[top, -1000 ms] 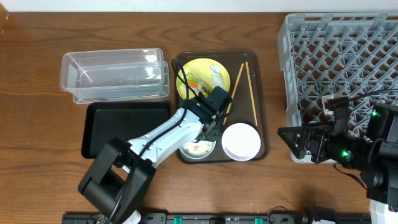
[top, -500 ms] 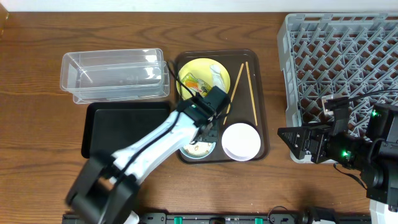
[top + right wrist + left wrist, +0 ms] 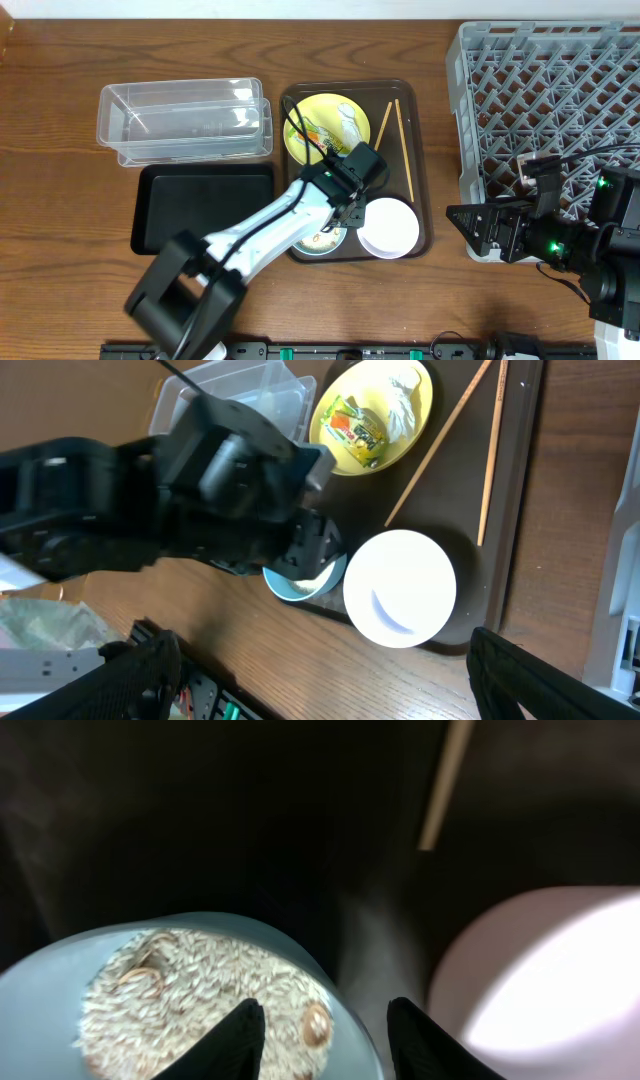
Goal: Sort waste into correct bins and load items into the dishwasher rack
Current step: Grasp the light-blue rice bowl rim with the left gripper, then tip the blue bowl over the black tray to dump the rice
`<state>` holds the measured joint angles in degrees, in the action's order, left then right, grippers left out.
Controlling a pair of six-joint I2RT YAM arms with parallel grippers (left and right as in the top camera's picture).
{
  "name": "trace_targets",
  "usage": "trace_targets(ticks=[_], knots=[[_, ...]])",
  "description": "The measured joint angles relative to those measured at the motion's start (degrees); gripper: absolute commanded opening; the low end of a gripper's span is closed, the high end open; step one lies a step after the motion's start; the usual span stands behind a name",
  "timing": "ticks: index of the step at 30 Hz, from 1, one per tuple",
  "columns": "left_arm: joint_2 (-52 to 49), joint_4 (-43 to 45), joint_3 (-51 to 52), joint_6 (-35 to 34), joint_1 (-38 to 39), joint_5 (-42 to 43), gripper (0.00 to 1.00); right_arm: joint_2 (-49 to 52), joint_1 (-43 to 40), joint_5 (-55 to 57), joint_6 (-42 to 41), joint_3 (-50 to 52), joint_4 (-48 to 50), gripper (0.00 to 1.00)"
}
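a wooden table is carrying everything, seen from above and from two wrist cameras. a dark brown serving tray (image 3: 420, 215) is lying near the middle, holding the dishes. the yellow plate (image 3: 300, 145) is sitting at the tray's far left corner with the printed wrapper (image 3: 356, 428) and the crumpled white paper scrap (image 3: 346, 124) resting on it. the two chopsticks (image 3: 403, 150) are lying along the tray's right side. the light-blue bowl (image 3: 60, 995), filled with rice-like grains (image 3: 190, 1000) and beige crumbs, is sitting at the tray's near edge, and the white bowl (image 3: 388, 228) is just beside it on the right. the left gripper (image 3: 325, 1030) is hovering low over the blue bowl's right rim, its fingers partly apart and holding nothing, probably lining up to grasp that rim so the food waste can be tipped out. the clear tub (image 3: 185, 120) and the black tray (image 3: 200, 200) are waiting off the serving tray's left side. the grey dishwasher rack (image 3: 560, 90) is filling the table's far right corner, with no dishes in it. the right gripper (image 3: 320, 660) is waiting wide and empty by the rack's near left corner.
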<state>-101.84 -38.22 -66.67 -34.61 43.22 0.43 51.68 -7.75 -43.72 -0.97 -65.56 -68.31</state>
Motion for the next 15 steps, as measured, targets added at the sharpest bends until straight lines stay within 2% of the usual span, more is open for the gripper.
trace_targets(ticks=[5, 7, 15], knots=[[-1.4, 0.5, 0.0, -1.0, 0.0, 0.0, 0.13, 0.0, 0.0, 0.0, 0.0, 0.0, 0.0, 0.90], [-1.4, 0.4, 0.0, -1.3, 0.0, 0.1, 0.07, 0.0, 0.0, 0.0, 0.0, 0.0, 0.0, 0.90], [-1.3, 0.2, 0.0, -1.4, 0.3, -0.1, 0.06, 0.0, 0.0, 0.0, 0.0, 0.0, 0.0, 0.91]])
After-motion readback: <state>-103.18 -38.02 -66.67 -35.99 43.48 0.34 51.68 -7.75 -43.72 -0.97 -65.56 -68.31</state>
